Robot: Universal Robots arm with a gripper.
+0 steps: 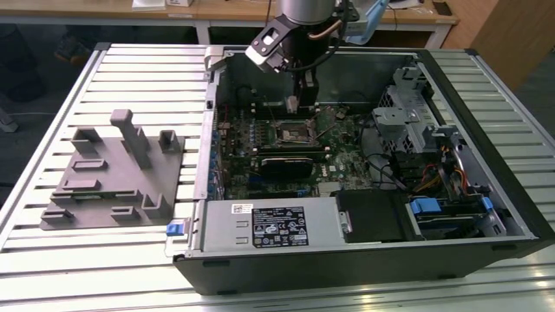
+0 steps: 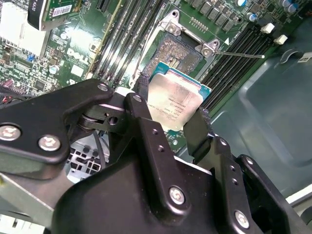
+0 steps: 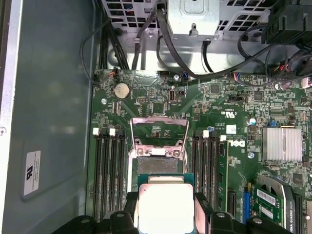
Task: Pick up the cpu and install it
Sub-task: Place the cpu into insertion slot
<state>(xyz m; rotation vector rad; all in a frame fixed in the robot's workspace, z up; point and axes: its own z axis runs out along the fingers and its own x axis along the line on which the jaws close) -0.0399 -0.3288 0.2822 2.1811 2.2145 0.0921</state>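
Pinching cpu (image 2: pixel 176 95) by opposite edges in tool (image 2: pixel 173 105), metal top up, likely to stay level for seating | hovering near open socket (image 2: pixel 178 48), at its 12 o'clock in exterior view

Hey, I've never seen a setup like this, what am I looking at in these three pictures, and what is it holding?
It's a robot arm working inside an open desktop computer case lying on a slatted metal table. The exterior view sees the whole scene from off the arm; both wrist views come from cameras riding on the arm, facing the motherboard. Beside the case, at the exterior view's left, sits a grey plastic fixture. The arm's claw is shut on the cpu, a small square chip with a silvery top, gripped by two opposite edges. It is close to the open cpu socket, not yet seated in it.
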